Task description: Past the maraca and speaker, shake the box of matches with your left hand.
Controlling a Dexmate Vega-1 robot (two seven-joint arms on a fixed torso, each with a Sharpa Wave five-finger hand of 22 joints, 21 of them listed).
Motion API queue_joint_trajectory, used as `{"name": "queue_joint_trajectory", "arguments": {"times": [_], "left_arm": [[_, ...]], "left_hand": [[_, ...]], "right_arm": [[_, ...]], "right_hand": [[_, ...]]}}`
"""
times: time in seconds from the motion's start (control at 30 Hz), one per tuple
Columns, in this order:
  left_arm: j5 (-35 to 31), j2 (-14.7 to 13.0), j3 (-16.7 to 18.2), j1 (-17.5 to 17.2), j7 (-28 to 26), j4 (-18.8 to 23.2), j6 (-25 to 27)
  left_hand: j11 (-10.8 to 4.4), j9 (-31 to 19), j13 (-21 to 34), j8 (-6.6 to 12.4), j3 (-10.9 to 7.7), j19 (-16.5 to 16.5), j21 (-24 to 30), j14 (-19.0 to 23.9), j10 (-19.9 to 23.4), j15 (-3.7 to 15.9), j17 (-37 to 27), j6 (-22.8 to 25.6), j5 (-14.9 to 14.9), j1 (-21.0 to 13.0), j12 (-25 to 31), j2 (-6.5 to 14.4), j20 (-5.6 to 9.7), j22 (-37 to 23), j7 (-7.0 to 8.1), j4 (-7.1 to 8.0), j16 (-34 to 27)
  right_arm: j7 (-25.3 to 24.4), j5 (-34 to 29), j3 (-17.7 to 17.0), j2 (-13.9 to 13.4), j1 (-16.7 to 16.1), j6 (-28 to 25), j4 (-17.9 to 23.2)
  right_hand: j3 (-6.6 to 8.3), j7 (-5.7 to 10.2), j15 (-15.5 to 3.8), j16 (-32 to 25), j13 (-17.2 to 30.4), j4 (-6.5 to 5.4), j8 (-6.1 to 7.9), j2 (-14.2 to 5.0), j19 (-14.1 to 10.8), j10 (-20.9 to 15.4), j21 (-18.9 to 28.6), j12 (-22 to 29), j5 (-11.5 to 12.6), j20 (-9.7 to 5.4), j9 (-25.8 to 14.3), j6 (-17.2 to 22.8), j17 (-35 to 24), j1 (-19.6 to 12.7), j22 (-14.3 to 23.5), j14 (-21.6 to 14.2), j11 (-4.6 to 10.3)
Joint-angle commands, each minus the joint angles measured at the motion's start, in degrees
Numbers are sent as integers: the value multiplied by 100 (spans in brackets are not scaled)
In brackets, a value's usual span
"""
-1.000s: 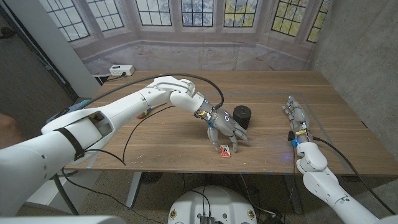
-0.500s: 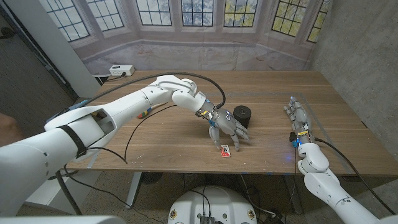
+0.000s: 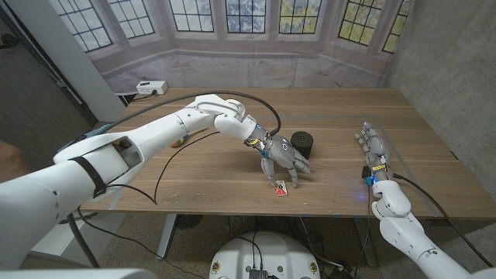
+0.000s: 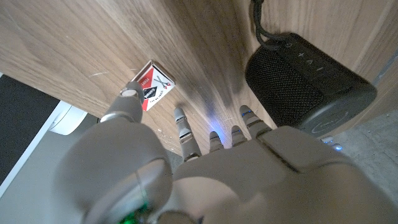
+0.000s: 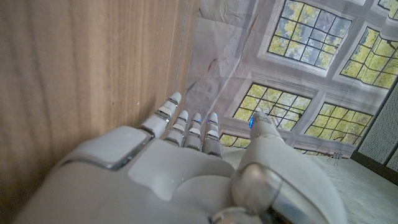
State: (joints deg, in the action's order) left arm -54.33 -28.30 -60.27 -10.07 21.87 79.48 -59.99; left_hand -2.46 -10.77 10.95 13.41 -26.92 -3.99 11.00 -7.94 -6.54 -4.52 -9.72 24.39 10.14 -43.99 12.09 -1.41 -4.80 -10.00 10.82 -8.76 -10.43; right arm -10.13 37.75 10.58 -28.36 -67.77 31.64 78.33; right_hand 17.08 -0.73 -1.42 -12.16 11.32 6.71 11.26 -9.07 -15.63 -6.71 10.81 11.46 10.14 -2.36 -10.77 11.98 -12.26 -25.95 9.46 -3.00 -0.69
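Left robot hand [image 3: 283, 160] empty, fingers spread, above matchbox [image 3: 280, 187] (print unreadable), beside speaker [image 3: 301, 142]

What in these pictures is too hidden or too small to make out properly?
- Matchbox: its label print is too small in the head view, and the left hand covers one corner in the left wrist view.
- Right hand: its palm side stays unseen in the head view.
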Motion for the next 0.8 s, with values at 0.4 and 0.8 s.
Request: {"name": "queue_joint_trajectory", "arguments": {"times": [0.4,0.8], "left_arm": [[-216,-356,208,-347,-76,593,314],[-674,-585,336,-580,-645,880,488]], "left_hand": [[-33,-14,3,-6,45,-136,63,119,99,41,-30,78,41,-38,54,11,-4,-16,-22,-3,-52],[-90,-31,10,19,58,-268,94,356,379,170,-31,252,46,-135,140,-9,16,-19,-94,-44,-94]], "right_arm": [[70,68,-18,111,-46,132,-134],[87,88,-37,168,-99,260,-188]], "right_hand": [[4,6,-6,-44,21,30,21,-4,-30,-39,19,14,-8,-172,-35,51,-8,-48,22,-41,-8],[4,8,-5,-45,21,28,21,-7,-34,-48,19,16,-8,-173,-35,54,-9,-47,22,-41,-14]]}}
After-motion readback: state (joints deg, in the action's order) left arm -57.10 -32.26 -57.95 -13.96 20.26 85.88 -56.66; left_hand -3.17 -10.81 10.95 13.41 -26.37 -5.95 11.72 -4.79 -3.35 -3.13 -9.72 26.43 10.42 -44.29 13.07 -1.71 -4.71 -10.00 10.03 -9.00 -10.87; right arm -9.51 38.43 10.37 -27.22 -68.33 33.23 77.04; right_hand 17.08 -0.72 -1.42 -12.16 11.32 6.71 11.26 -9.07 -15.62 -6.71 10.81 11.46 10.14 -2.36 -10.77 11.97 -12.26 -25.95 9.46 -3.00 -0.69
